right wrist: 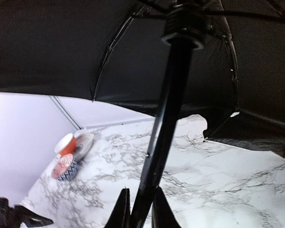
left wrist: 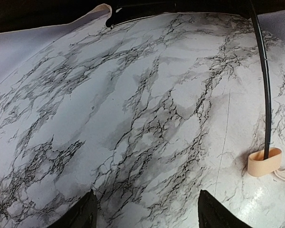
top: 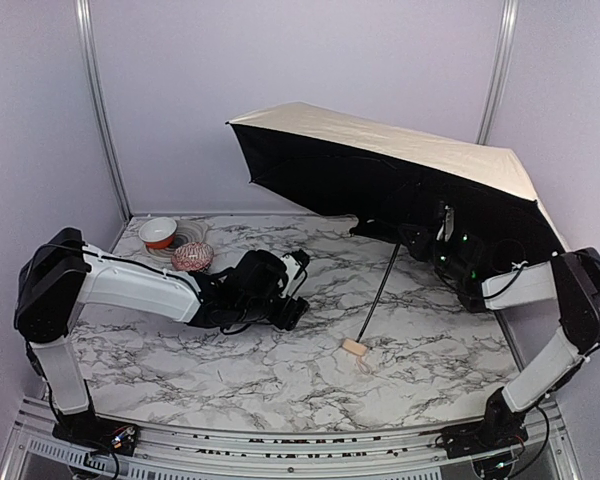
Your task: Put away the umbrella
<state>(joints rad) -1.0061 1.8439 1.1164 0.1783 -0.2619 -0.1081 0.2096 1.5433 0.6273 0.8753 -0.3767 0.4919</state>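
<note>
An orange bowl (right wrist: 65, 142) and a patterned bowl (right wrist: 65, 167) sit beside a plate (right wrist: 85, 142), well beyond and to the left of the left pincer (left wrist: 147, 213). That pincer hangs low over the marble table (left wrist: 133, 118) with its fingers spread wide and nothing between them. The umbrella (top: 380, 150) stands open, its tan handle (left wrist: 263, 161) on the marble ahead of the left pincer and off to its right, apart from it. From there the thin black shaft (left wrist: 266, 95) climbs towards the right pincer (right wrist: 140, 209), whose fingers are drawn in narrow against the shaft, one on each side, just below the runner and under the black underside of the canopy. The canopy spreads above and beyond this pincer, and its far rim seems to rest on the tabletop. The risk I see is that only one end is held. If the right pincer pulls or twists, the smooth round shaft may slip or turn in its grip. The unbraced handle may then skid over the marble, and the wide canopy could swing left into the bowls.
</note>
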